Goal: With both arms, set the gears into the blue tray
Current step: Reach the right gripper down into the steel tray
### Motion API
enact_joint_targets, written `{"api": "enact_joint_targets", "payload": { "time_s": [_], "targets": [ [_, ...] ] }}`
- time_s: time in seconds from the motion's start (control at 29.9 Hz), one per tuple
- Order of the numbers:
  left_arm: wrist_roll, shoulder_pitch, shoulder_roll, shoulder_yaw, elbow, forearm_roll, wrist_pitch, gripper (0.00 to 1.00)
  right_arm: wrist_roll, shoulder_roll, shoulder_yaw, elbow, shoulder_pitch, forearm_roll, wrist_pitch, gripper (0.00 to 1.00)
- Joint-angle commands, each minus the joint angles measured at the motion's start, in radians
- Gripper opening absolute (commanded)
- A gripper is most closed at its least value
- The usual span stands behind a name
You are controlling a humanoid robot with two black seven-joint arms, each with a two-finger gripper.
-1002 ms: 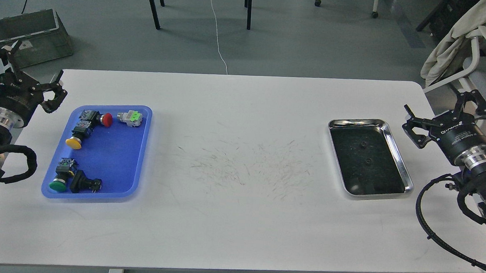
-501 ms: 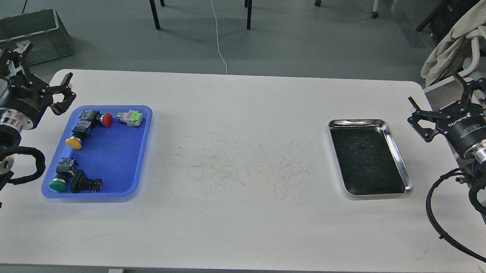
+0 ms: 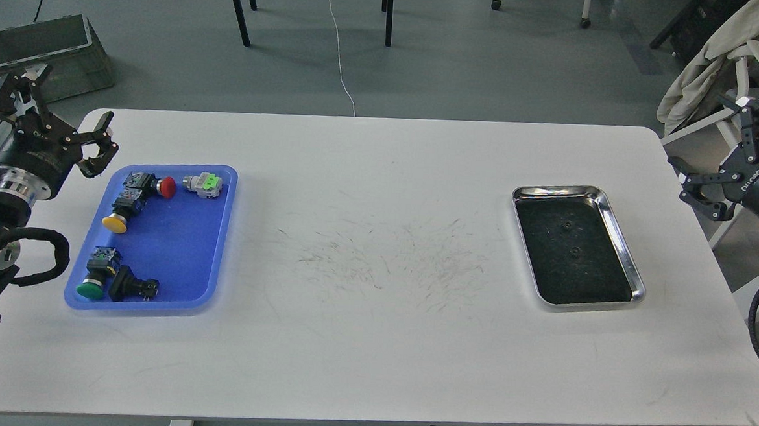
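Wide bare stretch of table (image 3: pixel 381 174) between blue tray (image 3: pixel 176 248) and steel tray (image 3: pixel 619 225). Switches (image 3: pixel 130 193) crowd the blue tray's left side; lower right open.

Two gears (image 3: pixel 570 238), faint against dark, lie in the steel tray (image 3: pixel 618 235); both pincers gape empty.

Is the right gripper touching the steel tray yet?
Apart. In the head view the right gripper hangs open past the table's right edge, with bare white tabletop between it and the steel tray.
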Motion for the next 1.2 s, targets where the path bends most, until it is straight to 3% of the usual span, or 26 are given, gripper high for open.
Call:
{"api": "enact_joint_targets", "payload": {
  "time_s": [0.0,0.1,0.33,0.87,1.17],
  "targets": [
    [0.0,0.0,0.005,0.0,-0.009,0.011,-0.006,0.99,-0.006,-0.084,-0.13,0.125,0.076,-0.277,-0.013,0.99],
    [0.0,0.001,0.008,0.0,-0.021,0.013,-0.006,0.99,-0.005,-0.155,-0.245,0.22,0.121,-0.49,-0.013,0.99],
    [0.0,0.001,0.005,0.0,-0.022,0.015,-0.002,0.99,-0.009,-0.149,-0.503,0.116,0.277,-0.776,-0.014,0.99],
    [0.0,0.0,0.008,0.0,-0.024,0.033,0.001,0.99,-0.026,0.194,-0.77,-0.256,0.451,-0.873,-0.05,0.99],
    [0.0,0.0,0.008,0.0,-0.024,0.034,0.001,0.99,-0.026,0.336,-0.841,-0.365,0.468,-0.874,-0.085,0.98]
  ]
}}
